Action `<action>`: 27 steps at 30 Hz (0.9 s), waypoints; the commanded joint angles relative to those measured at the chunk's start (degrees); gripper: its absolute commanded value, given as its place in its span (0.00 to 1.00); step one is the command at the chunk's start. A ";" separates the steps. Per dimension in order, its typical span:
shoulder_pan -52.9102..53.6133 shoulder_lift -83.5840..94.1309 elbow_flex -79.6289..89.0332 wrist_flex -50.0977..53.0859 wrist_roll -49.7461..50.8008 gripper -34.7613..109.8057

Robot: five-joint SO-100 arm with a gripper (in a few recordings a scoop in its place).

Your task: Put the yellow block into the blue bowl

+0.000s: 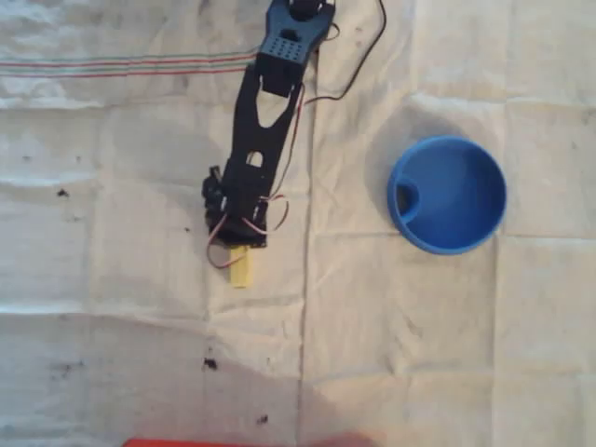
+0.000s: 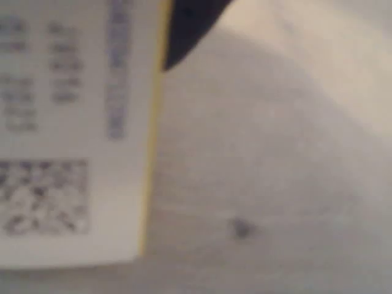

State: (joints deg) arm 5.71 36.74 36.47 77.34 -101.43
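On the white cloth (image 1: 447, 335), the claw (image 1: 240, 253) hides half the yellow block (image 1: 241, 271); its grip is closed on it.

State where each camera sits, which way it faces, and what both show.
Overhead view: above the table, looking straight down on the cloth, the arm, the yellow block and the blue bowl.
Wrist view: rides the gripper, close to the cloth; a dark finger shows.
Shared: the yellow block and cloth.
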 commanded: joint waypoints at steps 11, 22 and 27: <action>-13.27 23.47 -4.31 6.24 18.28 0.24; -30.15 30.67 -3.96 17.40 27.42 0.24; -37.35 30.15 -3.60 21.88 31.73 0.24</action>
State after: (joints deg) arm -27.16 59.24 36.47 97.03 -72.33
